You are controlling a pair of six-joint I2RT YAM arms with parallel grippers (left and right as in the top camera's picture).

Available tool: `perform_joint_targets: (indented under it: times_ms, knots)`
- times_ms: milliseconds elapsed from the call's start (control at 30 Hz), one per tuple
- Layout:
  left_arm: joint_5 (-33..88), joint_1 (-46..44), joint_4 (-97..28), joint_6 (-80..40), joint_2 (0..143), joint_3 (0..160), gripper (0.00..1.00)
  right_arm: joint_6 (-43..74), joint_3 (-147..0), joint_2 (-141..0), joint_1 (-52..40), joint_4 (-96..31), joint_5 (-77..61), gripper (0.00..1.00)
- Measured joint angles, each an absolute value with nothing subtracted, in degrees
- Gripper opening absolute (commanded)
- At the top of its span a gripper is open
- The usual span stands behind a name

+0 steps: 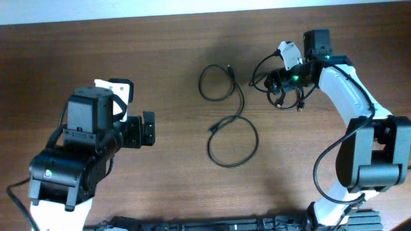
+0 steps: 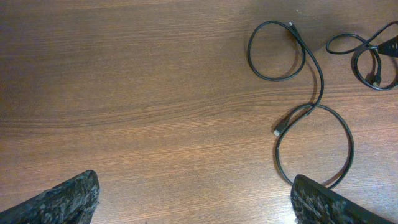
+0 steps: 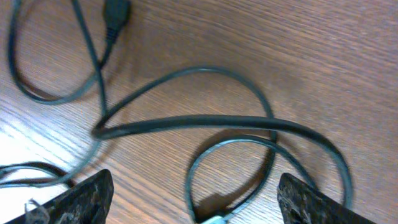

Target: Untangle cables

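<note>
One black cable (image 1: 230, 115) lies alone mid-table in two loose loops; the left wrist view shows it whole (image 2: 318, 93) with a plug end (image 2: 278, 131). A second bunch of cables (image 1: 289, 97) lies tangled at the far right, also visible (image 2: 373, 62) from the left wrist. My right gripper (image 1: 277, 82) hangs just over that bunch. It is open (image 3: 196, 205), with a cable loop (image 3: 249, 146) between its fingers and a thick strand (image 3: 205, 121) crossing ahead. A black plug (image 3: 115, 15) lies at the top. My left gripper (image 1: 149, 128) is open (image 2: 199, 208) over bare wood.
The wooden table (image 1: 173, 51) carries only the cables. A white part (image 1: 289, 51) sits on the right wrist, above the tangle. The left arm's body (image 1: 70, 160) fills the lower left, and the right arm's base (image 1: 372, 160) the lower right.
</note>
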State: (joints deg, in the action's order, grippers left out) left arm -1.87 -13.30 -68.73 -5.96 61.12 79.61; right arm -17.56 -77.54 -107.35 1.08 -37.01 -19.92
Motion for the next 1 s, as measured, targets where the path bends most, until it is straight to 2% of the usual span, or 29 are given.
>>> perform_joint_targets:
  times_ms: [133, 200, 333, 533, 667, 800, 833, 867, 933, 967, 1000]
  knots:
    - [-1.87, -13.30, -68.73, -5.96, 61.12, 79.61, 0.99, -16.38, -77.52, -107.35, 1.06, -40.21, -23.57, 0.90]
    - [-1.87, -13.30, -68.73, -5.96, 61.12, 79.61, 0.99, -16.12, -77.43, -107.35, 1.06, -41.47, -26.52, 0.97]
    - [-1.87, -13.30, -68.73, -5.96, 61.12, 79.61, 0.99, -14.02, -77.38, -107.35, 1.06, -39.27, -34.33, 0.98]
    - [-1.87, -13.30, -68.73, -5.96, 61.12, 79.61, 0.99, 3.57, -77.36, -107.35, 0.95, -33.98, -36.01, 0.99]
    - [-1.85, -13.32, -68.73, -5.96, 61.12, 79.61, 0.99, 16.97, -77.34, -108.12, -1.26, -33.91, -29.28, 0.99]
    - [-1.85, -13.30, -68.73, -5.96, 61.12, 79.61, 0.99, 25.43, -76.64, -109.54, -5.78, -32.27, -23.31, 0.98]
    - [-1.87, -13.30, -68.73, -5.98, 61.12, 79.61, 0.99, 26.92, -76.60, -109.86, -6.94, -31.27, -21.96, 0.93]
    - [-1.87, -13.30, -68.73, -5.96, 61.12, 79.61, 0.99, 28.53, -76.58, -110.04, -8.16, -30.24, -20.32, 0.82]
    - [-1.85, -13.30, -68.71, -5.96, 61.12, 79.61, 0.99, 31.24, -76.58, -110.08, -10.48, -28.56, -16.47, 0.74]
    - [-1.87, -13.30, -68.73, -5.96, 61.12, 79.61, 0.99, 32.53, -76.58, -110.08, -11.79, -28.36, -13.32, 0.65]
    - [-1.85, -13.30, -68.73, -5.96, 61.12, 79.61, 0.99, 33.67, -76.58, -110.08, -12.67, -28.38, -10.90, 0.60]
